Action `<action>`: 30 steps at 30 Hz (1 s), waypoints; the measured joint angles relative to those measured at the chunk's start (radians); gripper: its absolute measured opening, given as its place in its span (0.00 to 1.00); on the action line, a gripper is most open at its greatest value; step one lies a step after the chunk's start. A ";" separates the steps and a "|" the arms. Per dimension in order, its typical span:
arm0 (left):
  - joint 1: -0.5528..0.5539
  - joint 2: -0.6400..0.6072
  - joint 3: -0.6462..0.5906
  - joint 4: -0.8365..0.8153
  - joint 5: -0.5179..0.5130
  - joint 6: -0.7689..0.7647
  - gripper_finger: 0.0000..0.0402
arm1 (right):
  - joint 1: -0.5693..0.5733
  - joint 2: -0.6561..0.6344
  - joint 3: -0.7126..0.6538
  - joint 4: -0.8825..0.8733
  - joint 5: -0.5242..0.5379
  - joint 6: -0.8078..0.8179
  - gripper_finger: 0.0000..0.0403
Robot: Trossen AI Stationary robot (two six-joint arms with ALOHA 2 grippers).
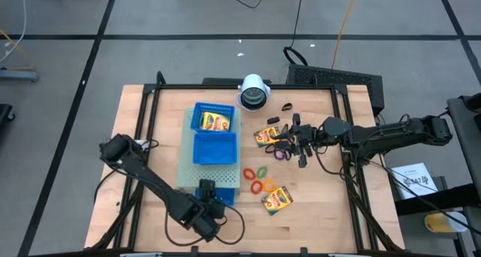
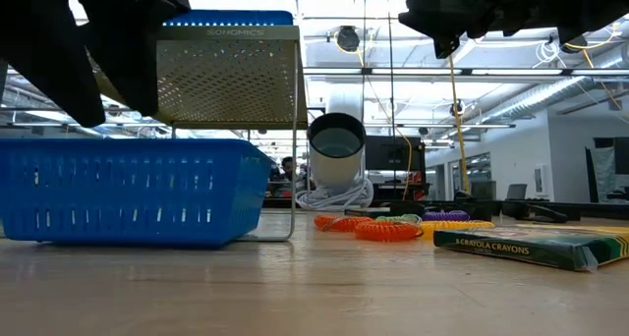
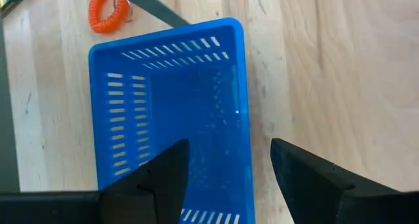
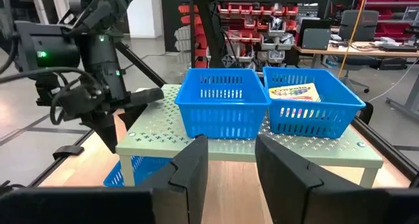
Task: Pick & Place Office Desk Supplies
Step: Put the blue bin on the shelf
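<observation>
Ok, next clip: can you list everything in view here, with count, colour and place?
Crayon boxes: three, yellow-and-green; one in the far basket, two on the table right of the stand.
Rings: about five; two red, green and orange together by the stand, purple under the right gripper.
Clips: at least two, black, near the cylinder.
Baskets: three, blue; two on the stand, one on the table at its near end.
Stand: one, pale green, perforated, table centre-left.
Cylinder: one, white with dark centre, far edge.
Table: one, wooden.
Left gripper: open, over the near basket.
Right gripper: open, over the purple ring.
</observation>
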 joint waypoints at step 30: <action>-0.074 0.016 0.008 0.031 -0.079 -0.211 0.52 | 0.000 0.000 0.000 0.000 0.000 -0.003 0.29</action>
